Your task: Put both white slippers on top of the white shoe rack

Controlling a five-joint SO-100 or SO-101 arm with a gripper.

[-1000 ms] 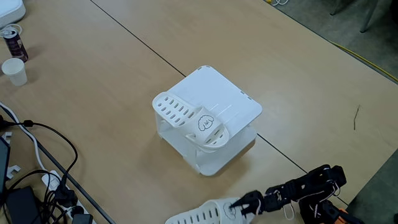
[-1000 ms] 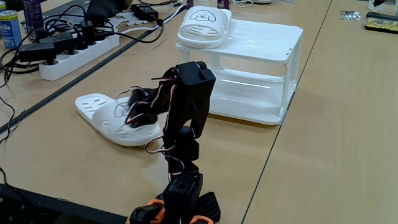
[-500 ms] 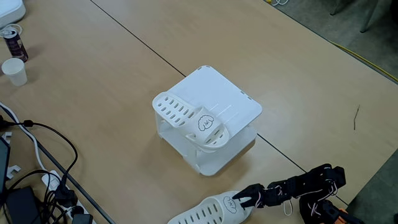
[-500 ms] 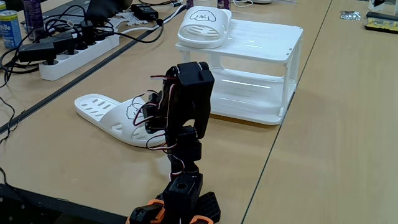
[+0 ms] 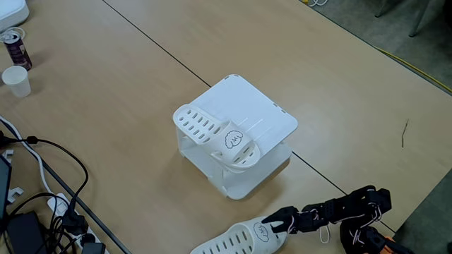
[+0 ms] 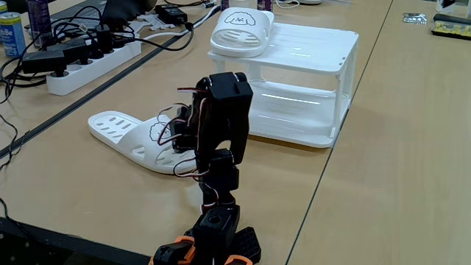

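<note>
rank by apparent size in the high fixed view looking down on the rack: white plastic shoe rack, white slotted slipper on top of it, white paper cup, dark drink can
1. White plastic shoe rack, largest.
2. White slotted slipper on the rack.
3. White paper cup and dark drink can look about alike, so they are not ranked.

One fixed cam looks steeply down from high up, to the arm's left; the other sits low behind it. Both catch the white plastic two-tier shoe rack [image 5: 244, 120] [image 6: 302, 81] on the tan wooden bench [image 5: 106, 77] [image 6: 397, 147].
</note>
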